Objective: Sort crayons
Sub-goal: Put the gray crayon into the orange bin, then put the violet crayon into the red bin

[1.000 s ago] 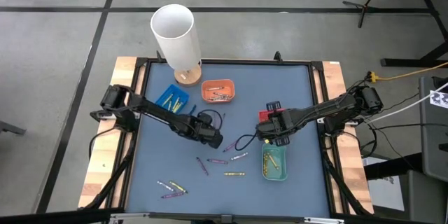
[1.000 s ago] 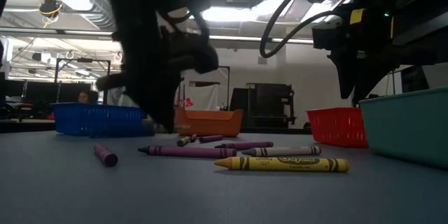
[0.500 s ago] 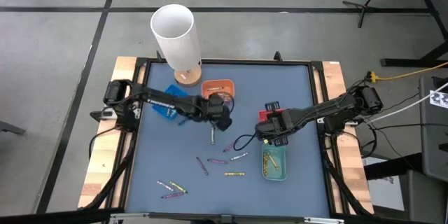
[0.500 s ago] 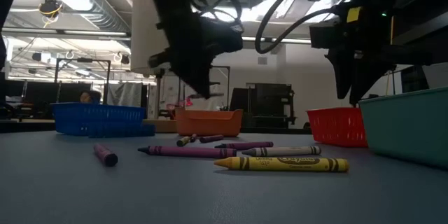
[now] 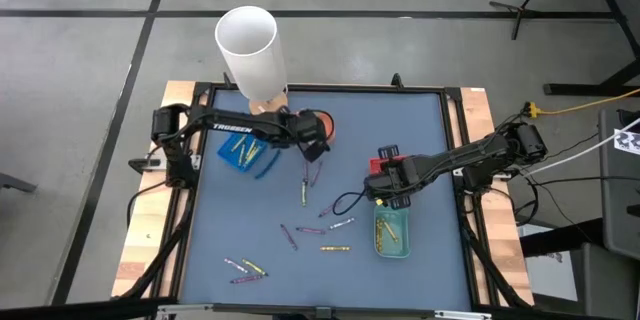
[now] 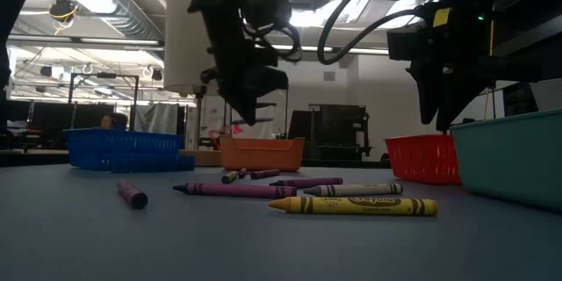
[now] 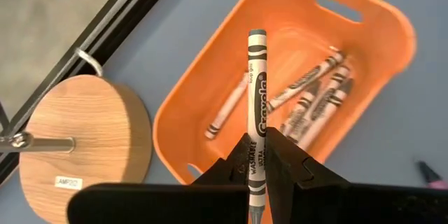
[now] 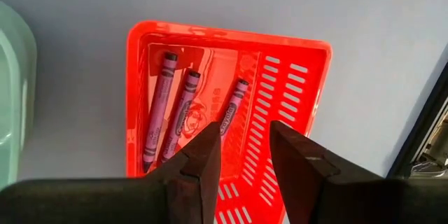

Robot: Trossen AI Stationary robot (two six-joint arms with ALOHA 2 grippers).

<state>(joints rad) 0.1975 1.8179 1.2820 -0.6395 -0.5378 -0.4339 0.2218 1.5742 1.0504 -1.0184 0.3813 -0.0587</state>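
Clamping one grey crayon (image 7: 257, 105), left pincer (image 7: 256, 175) over orange tray (image 7: 210, 77); right pincer (image 8: 245, 161) apart.

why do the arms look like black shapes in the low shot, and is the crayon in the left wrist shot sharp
Low view: bright ceiling lights behind both arms leave the left gripper and right gripper as dark silhouettes. Left wrist view: the grey crayon pinched in the fingers is sharp enough to read its label, over the orange plastic tray.

Grey concrete floor (image 5: 90, 70), dark seams; ceiling lights (image 6: 290, 18), possibly ductwork.
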